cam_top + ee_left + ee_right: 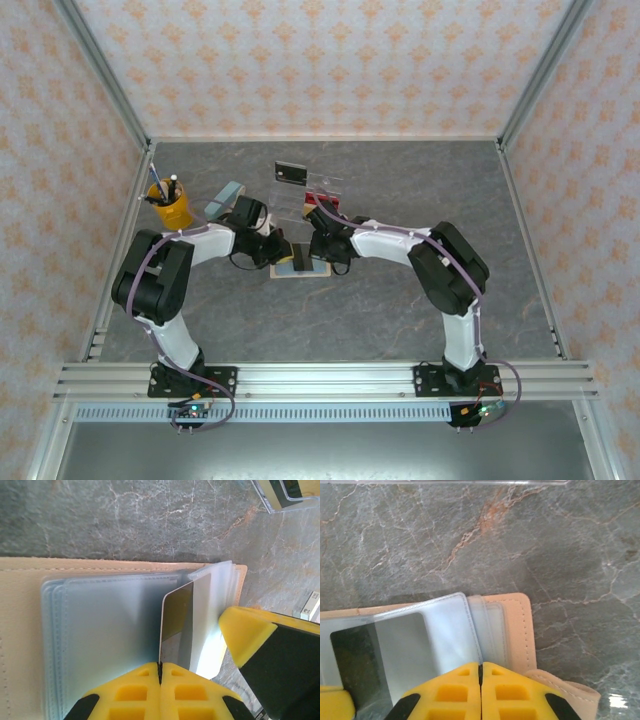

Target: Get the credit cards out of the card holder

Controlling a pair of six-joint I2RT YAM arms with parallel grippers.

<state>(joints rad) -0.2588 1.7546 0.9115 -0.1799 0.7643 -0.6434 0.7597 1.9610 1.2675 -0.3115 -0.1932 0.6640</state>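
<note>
One card holder (20,605) lies open on the table (125,520). The left gripper (160,666) is clamped on one dark card (177,620). The right gripper (480,667) pinches one clear sleeve (445,625).

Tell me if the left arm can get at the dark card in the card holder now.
Likely yes. The left gripper is shut at the edge of the dark card, apparently pinching it; the card stands partly out of its clear sleeve, which the right gripper pins. Nothing blocks it.
</note>
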